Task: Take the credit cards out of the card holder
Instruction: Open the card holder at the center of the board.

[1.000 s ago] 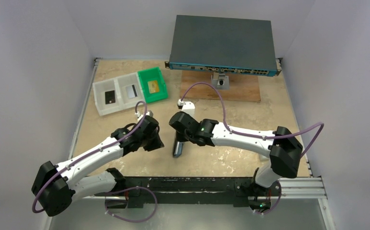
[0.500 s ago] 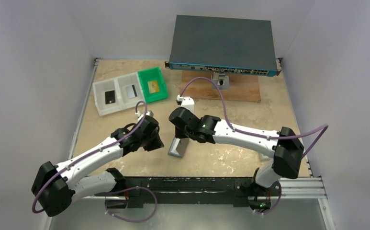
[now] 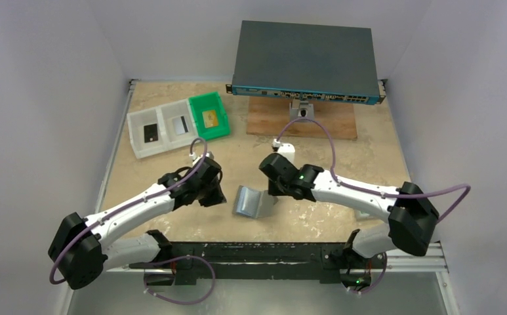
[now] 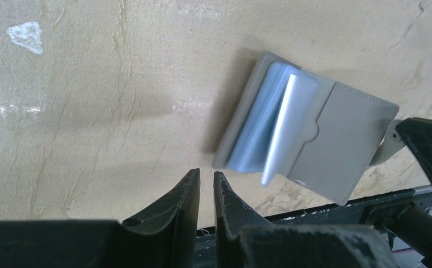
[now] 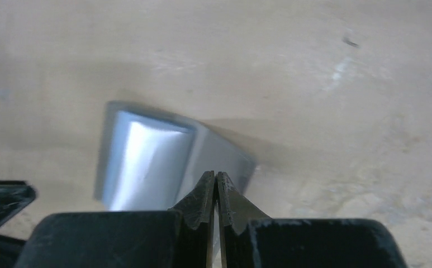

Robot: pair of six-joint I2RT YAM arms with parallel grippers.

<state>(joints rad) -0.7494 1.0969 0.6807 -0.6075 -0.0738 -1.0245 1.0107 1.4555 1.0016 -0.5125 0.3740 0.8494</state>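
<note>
The holder (image 3: pixel 249 202) stood half open on the table (image 3: pixel 342 157) between the two tools, one grey cover raised at an angle and its bluish clear pockets (image 4: pixel 258 134) facing up. The left tool (image 3: pixel 219 195) hung just off the holder's left side, not touching it; in its own view its tips (image 4: pixel 206 181) were drawn nearly together with only a thin slit between them and nothing in it, and the holder (image 4: pixel 308 139) lay ahead of them and to the right. The right tool (image 3: pixel 271 195) was at the holder's opposite edge with its fingers pressed together (image 5: pixel 214 181) over the cover (image 5: pixel 146 162), which was blurred there; the left wrist view showed a light tab (image 4: pixel 388 144) on that edge running into the black tool, so it appeared to be pinching the holder by it. Three cards lay well beyond the left tool: a black one (image 3: pixel 151 133) and a silver one (image 3: pixel 180 125) in the white tray (image 3: pixel 136 125), a gold one (image 3: pixel 210 118) in the green tray (image 3: pixel 219 103) beside it.
</note>
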